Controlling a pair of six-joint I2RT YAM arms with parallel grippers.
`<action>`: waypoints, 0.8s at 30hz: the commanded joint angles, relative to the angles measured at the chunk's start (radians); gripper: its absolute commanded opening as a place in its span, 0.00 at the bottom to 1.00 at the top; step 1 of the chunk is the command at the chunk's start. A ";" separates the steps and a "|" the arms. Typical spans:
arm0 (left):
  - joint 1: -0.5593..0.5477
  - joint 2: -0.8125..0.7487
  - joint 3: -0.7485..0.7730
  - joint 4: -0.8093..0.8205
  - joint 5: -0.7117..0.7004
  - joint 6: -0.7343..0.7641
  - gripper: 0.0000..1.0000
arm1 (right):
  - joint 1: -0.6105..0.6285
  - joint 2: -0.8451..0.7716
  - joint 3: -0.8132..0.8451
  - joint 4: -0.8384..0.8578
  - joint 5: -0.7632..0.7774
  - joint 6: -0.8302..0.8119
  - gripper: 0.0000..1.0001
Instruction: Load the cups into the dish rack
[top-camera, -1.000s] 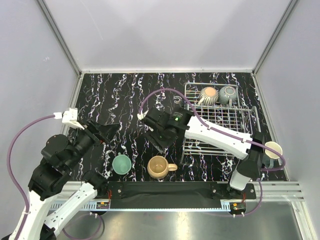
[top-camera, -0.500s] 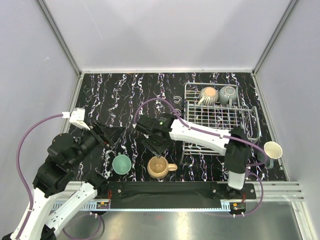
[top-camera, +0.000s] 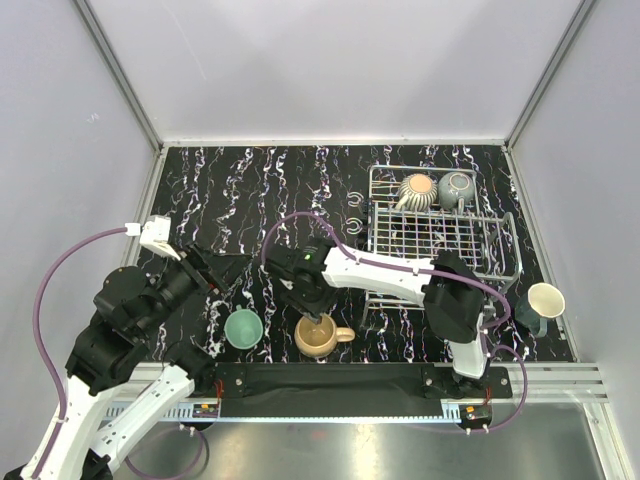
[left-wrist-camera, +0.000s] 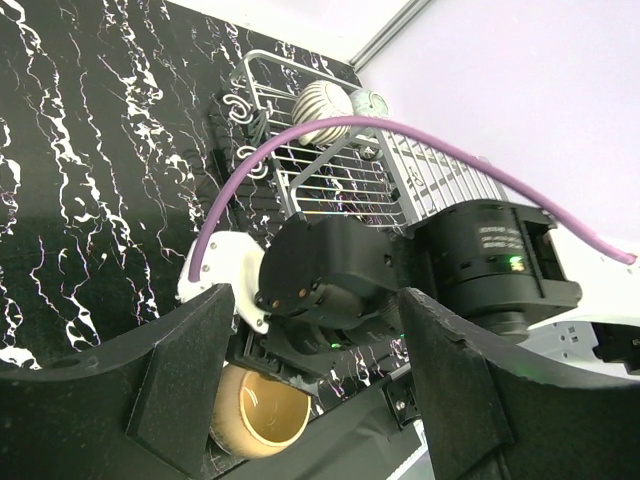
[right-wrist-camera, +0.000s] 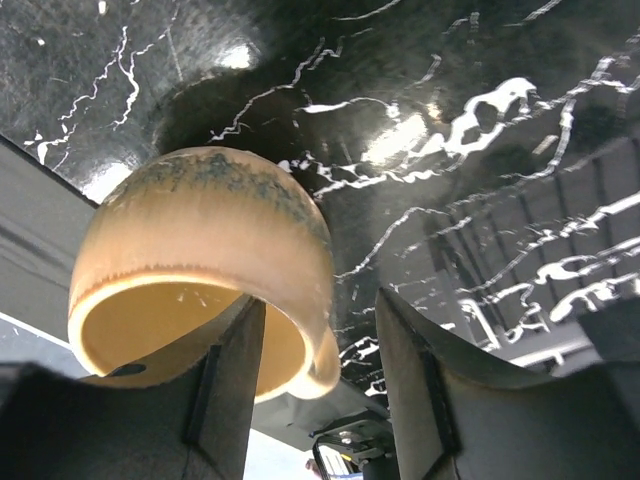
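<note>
While your left gripper hangs spread and empty at the left, the teal-green cup sits near it. Your right gripper has come nearly straight down onto the tan cup by the near edge, fingers parted astride its wall, not yet pinched. Rightward, the rack's near half stands free; the dark teal cup sits by the right wall.
</note>
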 joint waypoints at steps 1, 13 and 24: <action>0.003 -0.003 0.009 0.041 0.025 0.014 0.72 | 0.017 0.022 -0.019 0.058 -0.039 -0.010 0.54; 0.003 -0.010 0.019 0.020 0.022 0.005 0.72 | 0.024 0.026 -0.001 0.087 -0.024 0.004 0.07; 0.003 -0.001 0.101 0.075 0.099 0.005 0.72 | 0.021 -0.064 0.313 -0.008 0.066 0.106 0.00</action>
